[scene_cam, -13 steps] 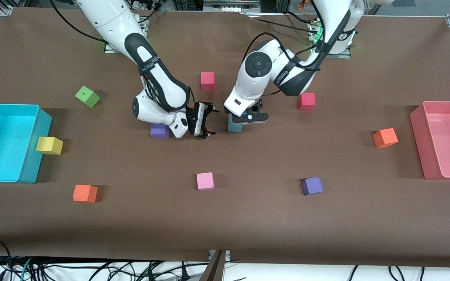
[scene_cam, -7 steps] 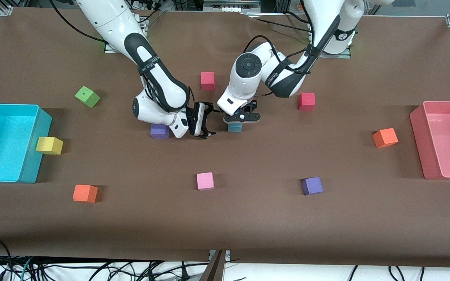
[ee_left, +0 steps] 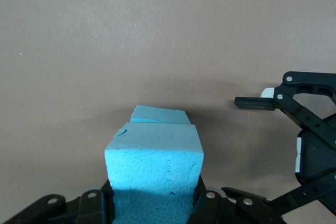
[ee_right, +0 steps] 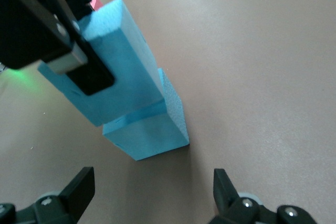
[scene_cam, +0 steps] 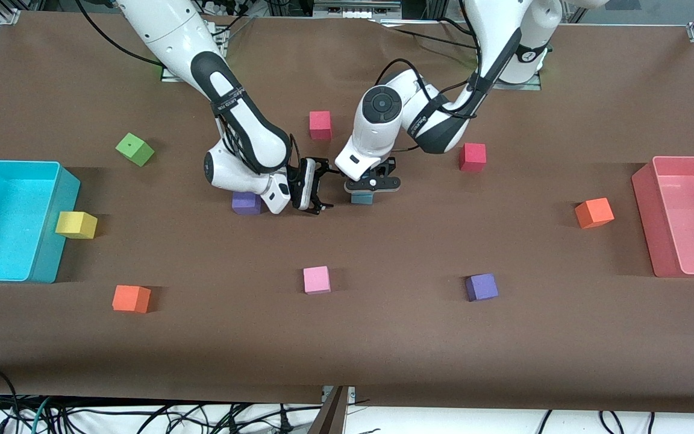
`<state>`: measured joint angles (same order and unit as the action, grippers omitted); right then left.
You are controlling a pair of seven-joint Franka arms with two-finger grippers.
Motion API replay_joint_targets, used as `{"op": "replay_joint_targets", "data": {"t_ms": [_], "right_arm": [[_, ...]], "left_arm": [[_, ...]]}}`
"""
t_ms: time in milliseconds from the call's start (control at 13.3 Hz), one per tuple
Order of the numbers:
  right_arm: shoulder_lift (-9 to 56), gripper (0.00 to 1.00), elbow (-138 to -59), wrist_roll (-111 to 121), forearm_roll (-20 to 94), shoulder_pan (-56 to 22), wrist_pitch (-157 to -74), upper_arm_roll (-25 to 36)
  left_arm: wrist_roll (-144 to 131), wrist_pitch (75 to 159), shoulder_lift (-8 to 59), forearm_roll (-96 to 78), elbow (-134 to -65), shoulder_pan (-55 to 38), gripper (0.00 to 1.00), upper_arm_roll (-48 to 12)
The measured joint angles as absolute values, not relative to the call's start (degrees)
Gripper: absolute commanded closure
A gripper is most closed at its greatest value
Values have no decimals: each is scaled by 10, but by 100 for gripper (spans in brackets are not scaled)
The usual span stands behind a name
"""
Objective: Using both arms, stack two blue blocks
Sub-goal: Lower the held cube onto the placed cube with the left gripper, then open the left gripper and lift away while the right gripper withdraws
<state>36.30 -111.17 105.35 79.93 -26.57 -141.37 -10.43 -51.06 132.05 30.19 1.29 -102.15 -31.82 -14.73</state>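
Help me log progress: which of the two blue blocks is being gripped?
The upper blue block, clamped in the left end effector above the lower blue block, which stands on the table ungripped.

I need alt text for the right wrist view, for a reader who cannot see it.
The left pincer holds a light-blue block a little above a second light-blue block standing on the brown table, slightly offset. The right pincer is open and empty beside the blocks.

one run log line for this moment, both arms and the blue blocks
left gripper: shut on upper blue block, lowering toward lower blue block | right gripper: open, beside blocks | blocks: slightly offset, not released
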Motion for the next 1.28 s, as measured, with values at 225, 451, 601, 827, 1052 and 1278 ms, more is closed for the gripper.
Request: {"op": "replay_joint_targets", "data": {"t_ms": [225, 451, 601, 827, 1052, 1278], "right_arm": [[363, 0, -1112, 1054, 799, -266, -1414, -105], [363, 0, -1112, 1054, 799, -266, -1413, -105], [363, 0, -1112, 1054, 799, -266, -1413, -105], [364, 0, -1111, 1055, 799, -266, -1413, -105], [364, 0, -1106, 1055, 799, -266, -1413, -105], [364, 0, -1104, 1055, 800, -266, -1413, -105]], "left_arm": [[-513, 1333, 309, 13, -1021, -324, 100, -142], [-513, 1334, 310, 13, -1021, -326, 84, -138], [-513, 1334, 311, 13, -1021, -326, 60, -134], [-514, 1334, 311, 13, -1022, -327, 0, -134], [-514, 1334, 313, 13, -1023, -329, 0, -133], [-515, 1335, 310, 13, -1022, -332, 0, -133]]}}
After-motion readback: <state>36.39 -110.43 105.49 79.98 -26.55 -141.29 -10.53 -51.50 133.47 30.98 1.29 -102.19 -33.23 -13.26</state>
